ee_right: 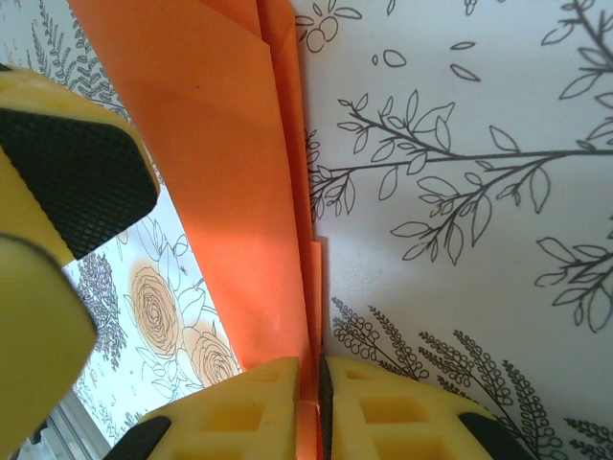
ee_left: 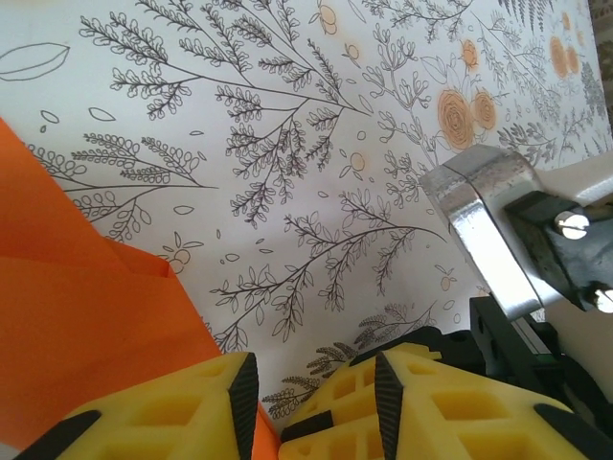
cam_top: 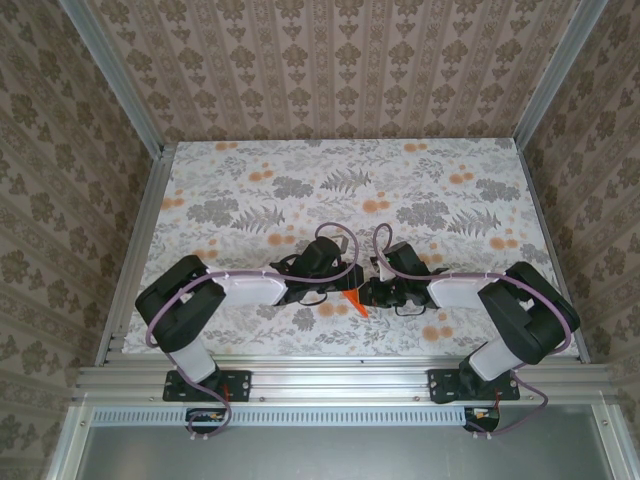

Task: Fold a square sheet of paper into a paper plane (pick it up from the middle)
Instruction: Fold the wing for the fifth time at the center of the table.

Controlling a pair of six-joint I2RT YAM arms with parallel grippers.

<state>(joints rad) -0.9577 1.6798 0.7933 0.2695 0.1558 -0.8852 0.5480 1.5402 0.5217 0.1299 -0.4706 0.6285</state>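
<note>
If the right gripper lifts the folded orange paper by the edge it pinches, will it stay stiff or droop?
Probably it droops somewhat: the orange paper is thin, and the right gripper pinches only one narrow edge. The stacked folds along its crease likely add some stiffness lengthwise. It looks very light, so it is unlikely to slip.

You are looking at a bench (cam_top: 250, 190) wearing a grey-and-orange floral cover, with brown patterned wallpaper walls (cam_top: 330, 70) and aluminium rails (cam_top: 340, 375) enclosing it.

No legible text or labels
</note>
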